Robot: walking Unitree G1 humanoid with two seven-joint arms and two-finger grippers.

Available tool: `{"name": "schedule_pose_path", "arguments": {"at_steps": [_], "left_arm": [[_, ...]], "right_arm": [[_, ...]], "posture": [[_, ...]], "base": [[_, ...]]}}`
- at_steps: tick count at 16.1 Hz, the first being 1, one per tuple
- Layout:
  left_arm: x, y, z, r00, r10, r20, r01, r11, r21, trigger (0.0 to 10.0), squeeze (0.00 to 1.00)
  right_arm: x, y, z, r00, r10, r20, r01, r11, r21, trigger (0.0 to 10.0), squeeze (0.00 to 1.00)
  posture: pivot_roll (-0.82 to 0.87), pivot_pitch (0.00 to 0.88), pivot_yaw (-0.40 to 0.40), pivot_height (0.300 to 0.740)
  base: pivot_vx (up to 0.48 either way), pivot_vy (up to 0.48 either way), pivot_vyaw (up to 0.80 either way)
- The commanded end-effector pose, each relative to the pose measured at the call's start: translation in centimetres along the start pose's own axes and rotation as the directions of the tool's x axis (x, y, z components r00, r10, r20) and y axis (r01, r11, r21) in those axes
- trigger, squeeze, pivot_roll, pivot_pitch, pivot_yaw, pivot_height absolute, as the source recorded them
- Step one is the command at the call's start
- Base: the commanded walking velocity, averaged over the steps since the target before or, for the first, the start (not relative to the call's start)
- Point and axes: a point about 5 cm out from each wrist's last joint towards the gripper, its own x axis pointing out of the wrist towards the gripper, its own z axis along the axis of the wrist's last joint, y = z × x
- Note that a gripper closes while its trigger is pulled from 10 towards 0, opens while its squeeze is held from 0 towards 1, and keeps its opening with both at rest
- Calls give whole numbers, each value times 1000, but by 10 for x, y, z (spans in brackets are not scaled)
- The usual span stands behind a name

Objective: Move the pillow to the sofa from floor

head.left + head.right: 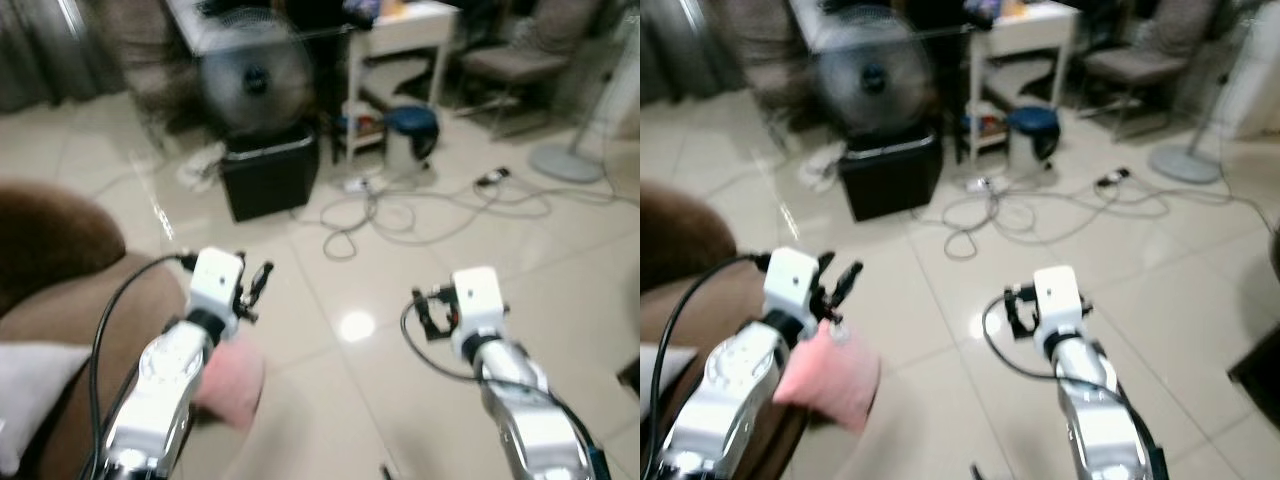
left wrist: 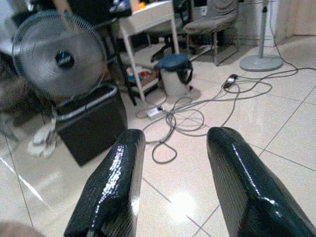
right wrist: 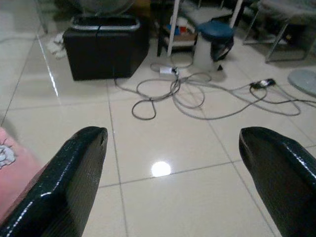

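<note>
Hovering unclenched and empty, both the left hand (image 1: 252, 287) and right hand (image 1: 432, 308) were raised; the pink pillow (image 1: 830, 382) was seen below the left hand, beside the brown sofa (image 1: 75, 300), not yet grasped.

I see two silver, glossy forearms | each wrist ends in a white boxy block | black cable loops from each block back along the arm | left hand (image 1: 262, 275) and right hand (image 1: 425, 310): small black fittings | wrist views: fingers (image 2: 111, 187) long, black, shiny, round-tipped
</note>
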Motion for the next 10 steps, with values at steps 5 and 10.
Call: {"name": "schedule_pose_path", "arguments": {"at_steps": [5, 10], "left_arm": [[0, 8, 2, 1000, 10, -9, -10, 1000, 23, 10000, 0], [1, 8, 2, 1000, 8, -12, -8, 1000, 24, 10000, 0]], "right_arm": [[1, 2, -2, 1000, 12, -18, -13, 1000, -6, 10000, 0], [1, -1, -7, 999, 21, -29, -21, 1000, 0, 10000, 0]], "posture": [[28, 0, 110, 740], [22, 0, 114, 740]], "base": [[0, 480, 0], [0, 480, -84]]}}
